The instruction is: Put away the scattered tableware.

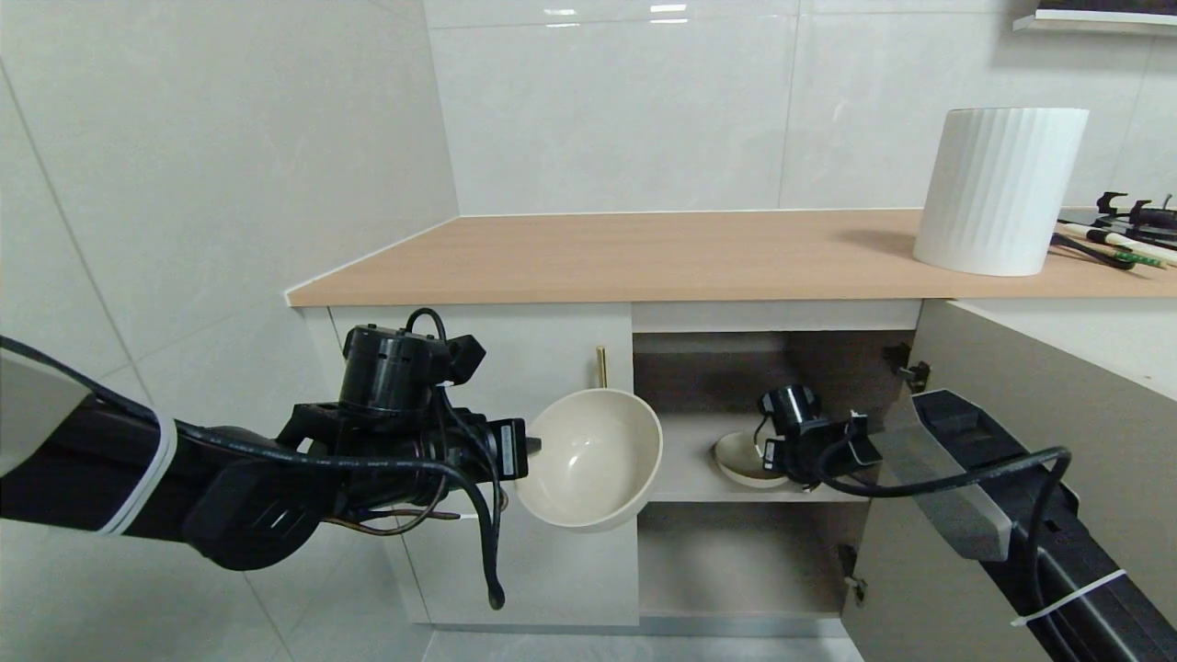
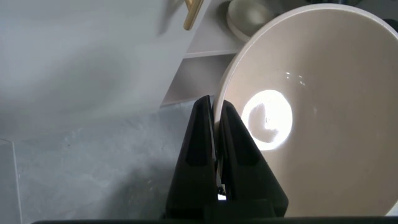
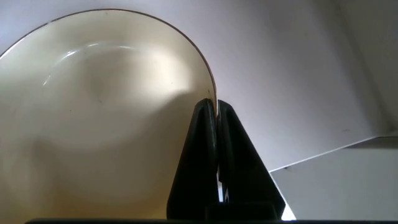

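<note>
My left gripper (image 1: 533,448) is shut on the rim of a cream bowl (image 1: 593,460), held tilted in the air in front of the cabinet's closed left door. In the left wrist view its fingers (image 2: 202,134) pinch the bowl (image 2: 311,124) at its edge. My right gripper (image 1: 768,457) is inside the open cabinet, shut on the rim of a cream plate (image 1: 740,457) just above the middle shelf (image 1: 690,478). The right wrist view shows the plate (image 3: 106,106) clamped at its brown-edged rim. I cannot tell whether the plate touches the shelf.
A white ribbed container (image 1: 998,188) stands on the wooden counter (image 1: 644,253), with several utensils (image 1: 1126,239) beside it at the far right. The cabinet's right door (image 1: 1011,395) hangs open next to my right arm. A gold handle (image 1: 601,366) sits on the closed left door.
</note>
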Tool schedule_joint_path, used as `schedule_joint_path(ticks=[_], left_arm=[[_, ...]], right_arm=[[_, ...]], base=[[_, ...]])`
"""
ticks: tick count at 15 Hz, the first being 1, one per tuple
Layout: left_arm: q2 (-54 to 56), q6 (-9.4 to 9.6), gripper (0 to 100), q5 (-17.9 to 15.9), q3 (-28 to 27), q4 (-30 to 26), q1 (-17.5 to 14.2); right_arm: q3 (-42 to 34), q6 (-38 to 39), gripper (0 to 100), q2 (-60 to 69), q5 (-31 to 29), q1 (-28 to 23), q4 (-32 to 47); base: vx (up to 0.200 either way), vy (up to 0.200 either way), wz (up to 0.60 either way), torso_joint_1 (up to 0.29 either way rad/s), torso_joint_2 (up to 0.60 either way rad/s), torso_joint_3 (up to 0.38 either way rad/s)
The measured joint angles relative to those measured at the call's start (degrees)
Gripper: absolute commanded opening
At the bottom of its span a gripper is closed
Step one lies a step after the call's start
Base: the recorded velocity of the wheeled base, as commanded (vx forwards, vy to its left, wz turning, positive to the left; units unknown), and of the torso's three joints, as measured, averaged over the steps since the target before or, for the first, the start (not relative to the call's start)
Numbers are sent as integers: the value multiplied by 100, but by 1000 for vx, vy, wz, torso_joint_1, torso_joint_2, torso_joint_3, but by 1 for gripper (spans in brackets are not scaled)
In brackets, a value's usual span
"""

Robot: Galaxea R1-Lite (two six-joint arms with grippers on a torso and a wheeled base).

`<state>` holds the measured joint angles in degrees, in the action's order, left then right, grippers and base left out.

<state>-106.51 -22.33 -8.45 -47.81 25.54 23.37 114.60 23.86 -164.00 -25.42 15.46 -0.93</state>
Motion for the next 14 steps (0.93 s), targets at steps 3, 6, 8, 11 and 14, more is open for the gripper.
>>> schedule_joint_path(ticks=[3, 6, 8, 11, 14], left_arm=[[-10, 0, 0, 35, 0, 0, 0], [-21, 0, 0, 38, 0, 2, 5], [-21, 0, 0, 38, 0, 2, 6], [-21, 2, 0, 35, 0, 0, 11], [-21, -5, 0, 35, 0, 2, 11]], right_arm=[[0, 15, 0, 7, 2, 107, -41], [0, 9, 0, 7, 2, 127, -118], [0, 0, 100, 7, 2, 132, -128], [-2, 1, 100, 7, 11, 132, -224], [-2, 28, 100, 22, 7, 132, -240]], base=[[0, 0, 0, 0, 0, 0], [0, 0, 0, 0, 0, 0], [0, 0, 0, 0, 0, 0], [0, 0, 0, 0, 0, 0], [0, 0, 0, 0, 0, 0]])
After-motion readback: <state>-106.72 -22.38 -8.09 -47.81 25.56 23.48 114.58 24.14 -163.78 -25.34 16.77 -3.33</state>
